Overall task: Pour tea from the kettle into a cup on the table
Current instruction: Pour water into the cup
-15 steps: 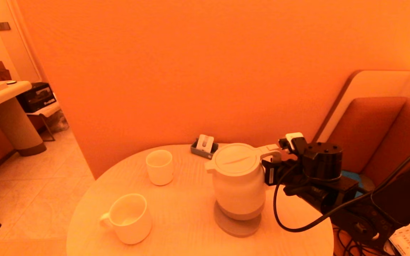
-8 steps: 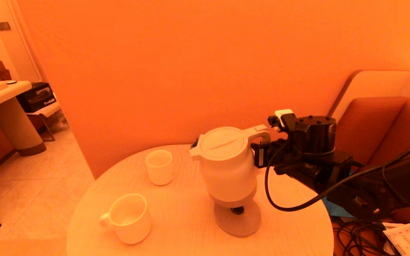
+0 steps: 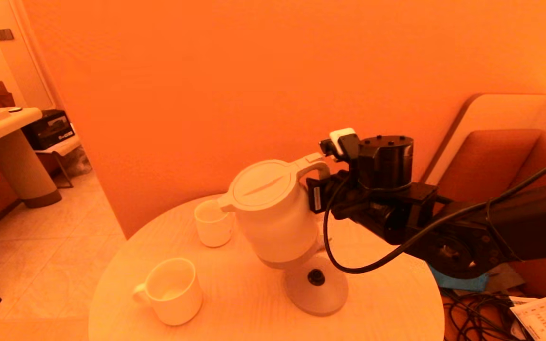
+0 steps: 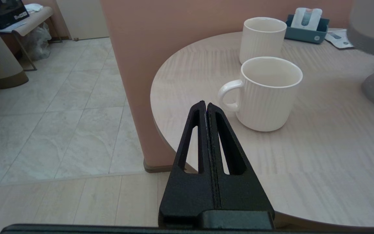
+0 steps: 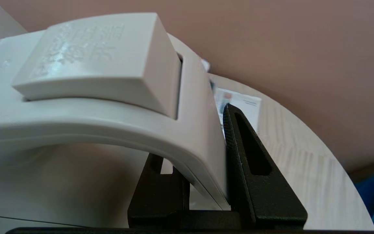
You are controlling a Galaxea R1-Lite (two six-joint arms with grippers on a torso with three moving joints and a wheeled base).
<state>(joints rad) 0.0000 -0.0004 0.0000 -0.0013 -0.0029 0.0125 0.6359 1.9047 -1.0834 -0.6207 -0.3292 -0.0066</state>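
Note:
The white kettle (image 3: 273, 213) hangs in the air, tilted with its short spout (image 3: 225, 204) right beside the rim of the small handleless cup (image 3: 212, 222). My right gripper (image 3: 323, 187) is shut on the kettle's loop handle (image 5: 187, 130), one finger inside the loop and one outside. The cup (image 4: 262, 37) stands on the round pale-wood table (image 3: 235, 293). My left gripper (image 4: 205, 105) is shut and empty, parked off the table's near left edge; it does not show in the head view.
The kettle's grey round base (image 3: 318, 284) sits bare on the table below the kettle. A wider white mug (image 3: 171, 291) with a side handle stands near the front left. A small teal holder (image 4: 306, 24) is at the table's back. An upholstered seat (image 3: 505, 170) stands on the right.
My right gripper has lifted the kettle off its base and carried it left toward the cup, tilting it spout-down. The left arm has not moved.

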